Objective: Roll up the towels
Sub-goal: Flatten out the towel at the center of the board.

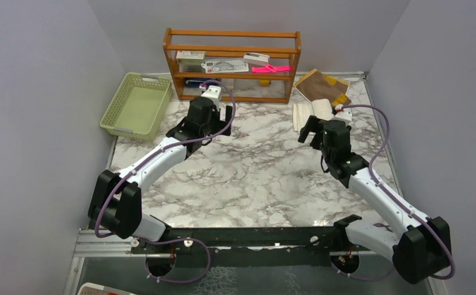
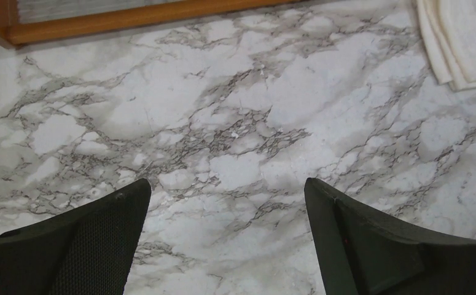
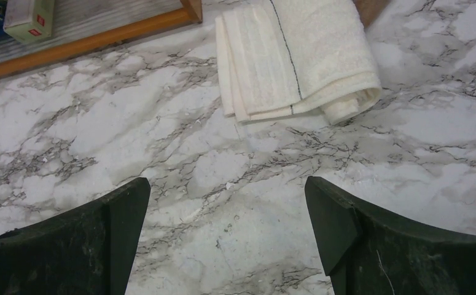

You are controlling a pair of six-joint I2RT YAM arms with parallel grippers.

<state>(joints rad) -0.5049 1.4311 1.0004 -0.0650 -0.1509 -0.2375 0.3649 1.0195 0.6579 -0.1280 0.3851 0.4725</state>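
The cream-white towel (image 1: 312,114) lies folded and partly rolled on the marble table at the back right. It shows in the right wrist view (image 3: 296,55) and at the top right edge of the left wrist view (image 2: 462,43). The brown towel with mustard-yellow patches (image 1: 322,86) lies flat behind it; one corner of it shows in the right wrist view (image 3: 370,7). My right gripper (image 1: 309,129) (image 3: 226,181) is open and empty over bare marble just in front of the cream towel. My left gripper (image 1: 221,112) (image 2: 226,184) is open and empty over bare marble in front of the shelf.
A wooden shelf (image 1: 232,61) with boxes, papers and a pink item stands at the back centre; its base shows in both wrist views (image 2: 131,18) (image 3: 88,40). A green basket (image 1: 136,106) stands at the back left. Grey walls close in both sides.
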